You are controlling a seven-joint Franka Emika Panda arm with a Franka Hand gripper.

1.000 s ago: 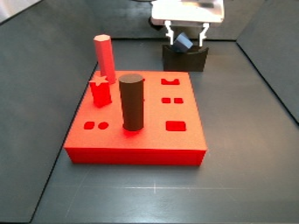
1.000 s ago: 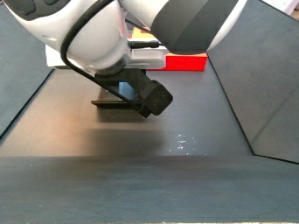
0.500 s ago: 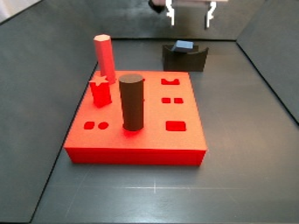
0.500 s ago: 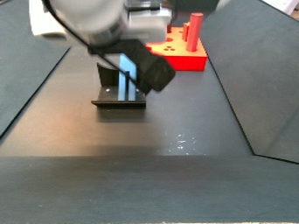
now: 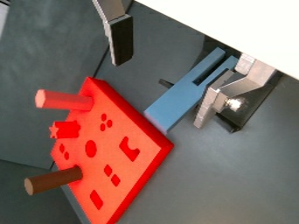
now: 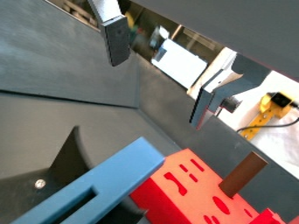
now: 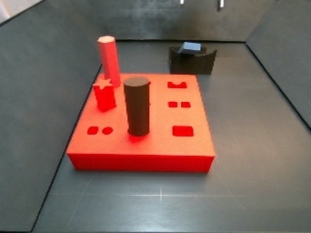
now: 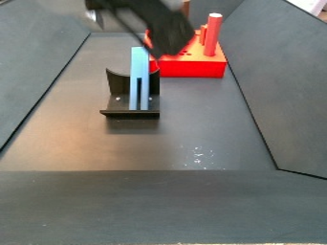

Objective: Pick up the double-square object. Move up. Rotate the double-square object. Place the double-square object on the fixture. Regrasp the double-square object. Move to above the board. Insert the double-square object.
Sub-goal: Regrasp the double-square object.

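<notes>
The silver two-finger gripper [image 5: 176, 74] hangs high over the floor w/ its plates spread wide and nothing between them; in a side view only the fingertips [image 7: 220, 5] show at the frame's upper edge. Below it, the long grey-blue bar w/ two square prongs (double-square object) [image 8: 140, 80] lies slanted, propped on the nearly black L-shaped fixture [image 8: 122, 108]. Probably parked there so the gripper can come back at a new angle: the regrasp step looks next, not yet begun. The bar rests on the fixture alone, free of the fingers [image 6: 117, 39].

Off to the side of the gripper, beyond the fixture, sits the flat red square board w/ shaped cutouts [image 7: 183, 150]. On it: a red hexagonal post [image 7: 107, 56] and a brown upright cylinder [image 7: 136, 106], both tall. Judgement: those two pegs are the main obstacles when carrying the bar over the board; the way straight down to the bar itself looks clear. Dark walls ring the work area, well apart from the bar.
</notes>
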